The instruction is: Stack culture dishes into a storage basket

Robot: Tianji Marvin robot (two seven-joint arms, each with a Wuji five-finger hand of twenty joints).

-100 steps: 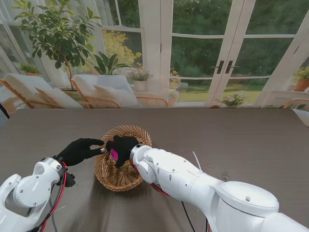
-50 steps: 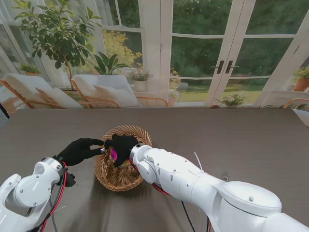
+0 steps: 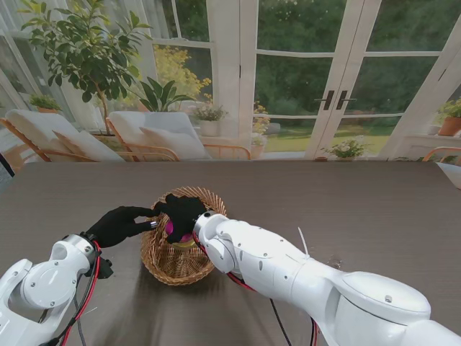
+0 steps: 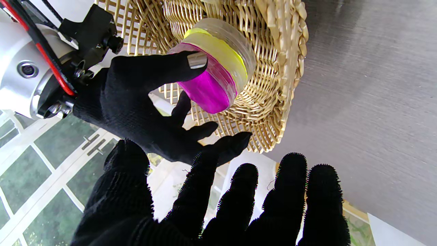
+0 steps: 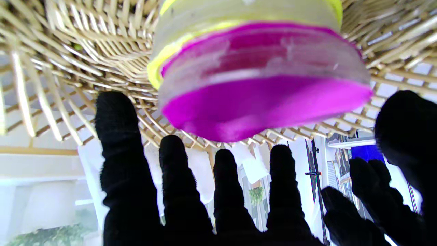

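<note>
Fingers spread on both sides here! The black-gloved right hand [image 3: 181, 210] hangs over the round woven wicker basket [image 3: 160, 264], its white arm [image 3: 288, 270] stretching in from the near right corner of the dark grey wooden table [image 3: 360, 209]. From the left wrist view that right hand [image 4: 136, 102] is splayed, one fingertip [image 4: 197, 60] against the rim of the magenta-filled clear culture dish [image 4: 208, 87], nothing wrapped around it, so call it open. That magenta dish sits stacked on the yellow-filled clear culture dish [image 4: 225, 46], both inside the basket [image 4: 273, 85]. The right wrist view shows the same stack, magenta dish [image 5: 266, 106] against yellow dish [image 5: 170, 51], with the four fingers [image 5: 172, 164] straight and apart just clear of it. The black-gloved left hand [image 3: 119, 223] reaches level toward the basket's left rim, fingers extended and separated, holding nothing. Its fingertips [image 4: 293, 171] sit just beside the wicker wall.
</note>
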